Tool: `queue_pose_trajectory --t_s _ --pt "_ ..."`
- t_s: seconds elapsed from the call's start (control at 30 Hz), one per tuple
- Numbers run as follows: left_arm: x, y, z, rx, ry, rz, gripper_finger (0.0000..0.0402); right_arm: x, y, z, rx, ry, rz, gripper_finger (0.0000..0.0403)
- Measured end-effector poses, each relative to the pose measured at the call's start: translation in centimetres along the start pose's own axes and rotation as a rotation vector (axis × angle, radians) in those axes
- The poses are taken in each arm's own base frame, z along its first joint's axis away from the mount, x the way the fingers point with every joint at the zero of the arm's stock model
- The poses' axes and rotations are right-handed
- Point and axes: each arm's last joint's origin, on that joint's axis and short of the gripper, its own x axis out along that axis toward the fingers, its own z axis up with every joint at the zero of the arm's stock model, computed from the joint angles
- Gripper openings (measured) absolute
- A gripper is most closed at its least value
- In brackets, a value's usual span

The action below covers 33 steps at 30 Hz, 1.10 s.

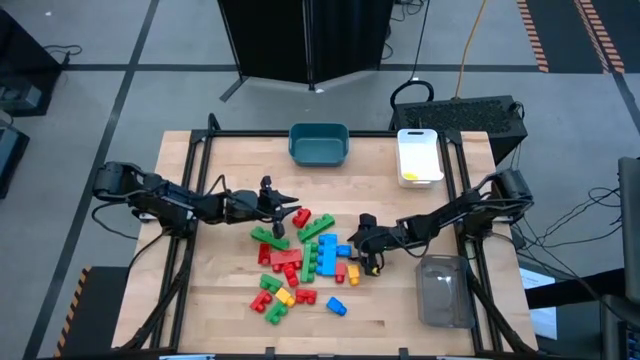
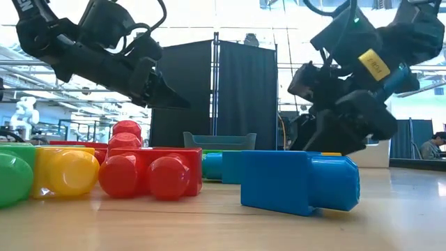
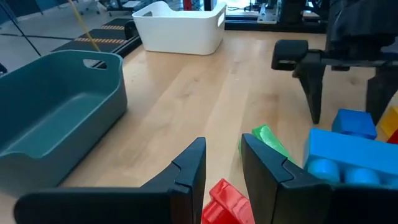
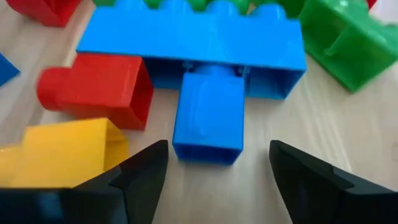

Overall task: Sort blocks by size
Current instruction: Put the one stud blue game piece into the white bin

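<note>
We find the blocks (image 1: 300, 265) heaped mid-table. The right gripper (image 4: 214, 171) hangs wide open over a short blue block (image 4: 208, 118); the left gripper (image 3: 222, 168) hovers narrowly parted, empty. Bricks look light, rigid, slick: pinch across flat sidewalls, not studs.

Wooden table (image 1: 230, 310) – pale, framed in black. At far edge, teal bin (image 1: 319, 144), open and hollow; just right of it, white bin (image 1: 419, 156) with something yellow inside. Near right corner – clear bin (image 1: 445, 291). Beyond, grey floor, dark curtain (image 1: 305, 38), cables.
</note>
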Motion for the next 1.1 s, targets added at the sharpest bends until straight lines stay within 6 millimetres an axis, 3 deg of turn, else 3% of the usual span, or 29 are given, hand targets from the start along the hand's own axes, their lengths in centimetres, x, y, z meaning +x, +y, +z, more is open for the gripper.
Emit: queue_pose_trajectory --t_s 0.67,0.93,1.1 --pt "-0.2 -0.8 -0.2 -0.003 0.014 -0.043 0.0086 -0.4 0.1 1.0 0.049 -0.069 0.013 0.0119" --pt "-0.2 -0.7 -0.2 -0.027 0.013 -0.022 0.0086 -3.5 -0.5 2.8 0.059 -0.097 -0.002 0.0126" --pt "-0.2 -0.7 -0.2 -0.051 0.013 -0.021 0.0086 -6.0 -1.5 3.2 0.068 -0.072 -0.105 0.0127"
